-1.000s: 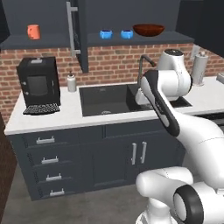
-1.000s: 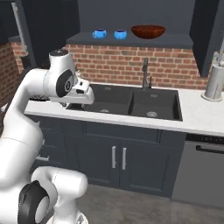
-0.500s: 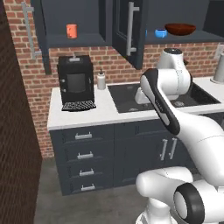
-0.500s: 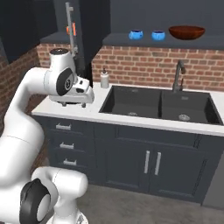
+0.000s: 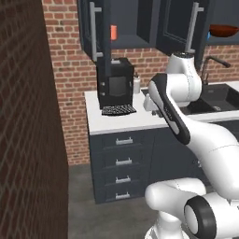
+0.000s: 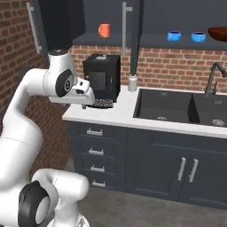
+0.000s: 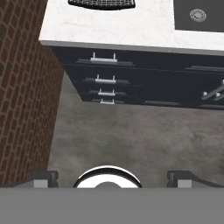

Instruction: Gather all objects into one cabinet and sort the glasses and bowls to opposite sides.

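progress: we judge gathering not begun | orange cup apart from blue cups and brown bowl | claw spread wide, empty

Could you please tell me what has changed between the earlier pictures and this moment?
The base has driven left along the counter, so both base views shifted. The orange cup, blue cups and reddish-brown bowl stayed on their shelves. The arm kept its folded pose; nothing was grasped or released.

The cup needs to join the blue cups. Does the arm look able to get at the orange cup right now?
Probably yes: the orange cup stands alone on an open shelf, its cabinet door swung aside. But the gripper sits folded low by the counter, so a long lift is needed.
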{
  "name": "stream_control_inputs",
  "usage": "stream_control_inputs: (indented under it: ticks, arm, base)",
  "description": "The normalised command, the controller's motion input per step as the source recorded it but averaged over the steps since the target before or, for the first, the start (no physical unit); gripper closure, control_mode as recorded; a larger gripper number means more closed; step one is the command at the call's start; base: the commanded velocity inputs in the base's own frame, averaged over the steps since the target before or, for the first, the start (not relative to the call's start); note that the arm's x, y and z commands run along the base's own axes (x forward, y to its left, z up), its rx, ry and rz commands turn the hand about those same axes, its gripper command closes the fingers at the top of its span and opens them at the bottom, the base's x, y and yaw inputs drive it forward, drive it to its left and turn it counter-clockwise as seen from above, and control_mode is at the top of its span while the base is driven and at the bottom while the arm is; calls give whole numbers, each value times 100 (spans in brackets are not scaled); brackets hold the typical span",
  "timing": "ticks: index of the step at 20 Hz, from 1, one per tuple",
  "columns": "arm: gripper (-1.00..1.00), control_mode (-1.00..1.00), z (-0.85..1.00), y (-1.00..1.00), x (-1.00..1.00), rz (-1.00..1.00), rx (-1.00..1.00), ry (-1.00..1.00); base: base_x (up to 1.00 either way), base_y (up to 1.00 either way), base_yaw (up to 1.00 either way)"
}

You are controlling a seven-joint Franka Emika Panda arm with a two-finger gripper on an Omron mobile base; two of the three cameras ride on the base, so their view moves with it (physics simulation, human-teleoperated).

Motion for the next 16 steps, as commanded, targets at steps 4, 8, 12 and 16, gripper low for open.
stream_control_inputs:
  ticks: [4, 8, 12, 16]
  arm:
    - [-100, 100, 0, 0, 0, 0, 0, 0]
    - [-100, 100, 0, 0, 0, 0, 0, 0]
    - [-100, 100, 0, 0, 0, 0, 0, 0]
    - [-100, 100, 0, 0, 0, 0, 0, 0]
  base:
    - [42, 41, 0]
    - [37, -2, 0]
    - [27, -11, 0]
    - [49, 0, 0]
